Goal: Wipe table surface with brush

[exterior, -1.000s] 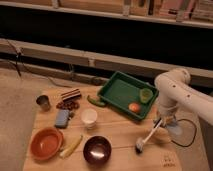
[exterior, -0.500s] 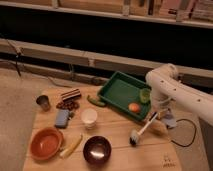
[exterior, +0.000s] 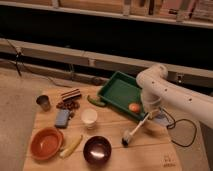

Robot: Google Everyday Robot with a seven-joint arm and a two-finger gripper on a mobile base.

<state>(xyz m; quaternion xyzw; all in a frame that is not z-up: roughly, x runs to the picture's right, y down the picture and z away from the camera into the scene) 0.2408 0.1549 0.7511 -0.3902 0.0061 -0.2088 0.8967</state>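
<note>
The table surface (exterior: 115, 131) is light tan wooden planks with a small dark printed mark (exterior: 169, 161) near its front right corner. The brush (exterior: 136, 130) has a thin white handle that slants down to the left, and its dark bristled head (exterior: 126, 142) rests on the planks right of the dark bowl. My gripper (exterior: 149, 115) is at the end of the white arm (exterior: 165, 92), just in front of the green tray. It is shut on the top of the brush handle, which the wrist partly hides.
A green tray (exterior: 119, 90) at the back right holds an orange fruit (exterior: 134, 107). A green vegetable (exterior: 96, 101), white cup (exterior: 89, 117), dark bowl (exterior: 97, 150), banana (exterior: 71, 146), orange bowl (exterior: 46, 142), blue sponge (exterior: 62, 118) and metal cup (exterior: 43, 102) stand on the left half. A black cable (exterior: 176, 127) loops at the right edge.
My arm has swung left along the tray's front edge. The brush head has slid left and slightly back across the planks, nearer the dark bowl.
</note>
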